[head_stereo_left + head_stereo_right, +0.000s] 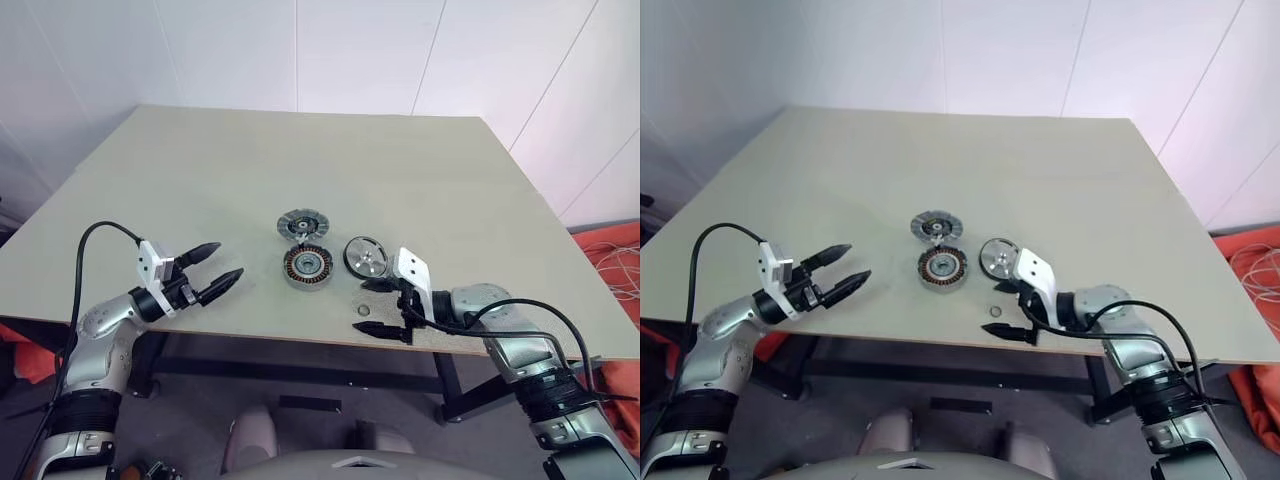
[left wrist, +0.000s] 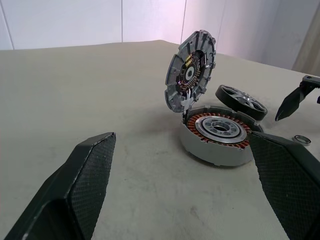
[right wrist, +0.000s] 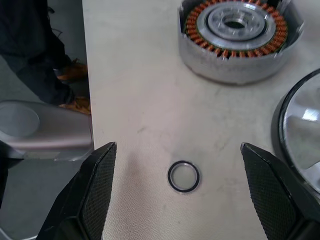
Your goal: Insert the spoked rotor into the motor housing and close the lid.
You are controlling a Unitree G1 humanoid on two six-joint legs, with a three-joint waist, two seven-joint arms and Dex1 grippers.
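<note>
Left gripper point(image 1: 220, 265) wide open, empty, held level well to the left of the motor housing point(image 1: 307, 266), fingers aimed toward it, right gripper point(image 1: 382, 307) wide open, empty, tilted downward just right of the housing, nearer the robot, fingers pointing leftward

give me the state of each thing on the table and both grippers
motor housing: open, copper windings exposed, no rotor inside
lid: swung up, standing at the housing's far edge
spoked rotor: on the table right of the housing, not inserted
small ring: loose, flat on the table near the front edge
left gripper: open, holding nothing
right gripper: open, holding nothing, over the small ring
</note>
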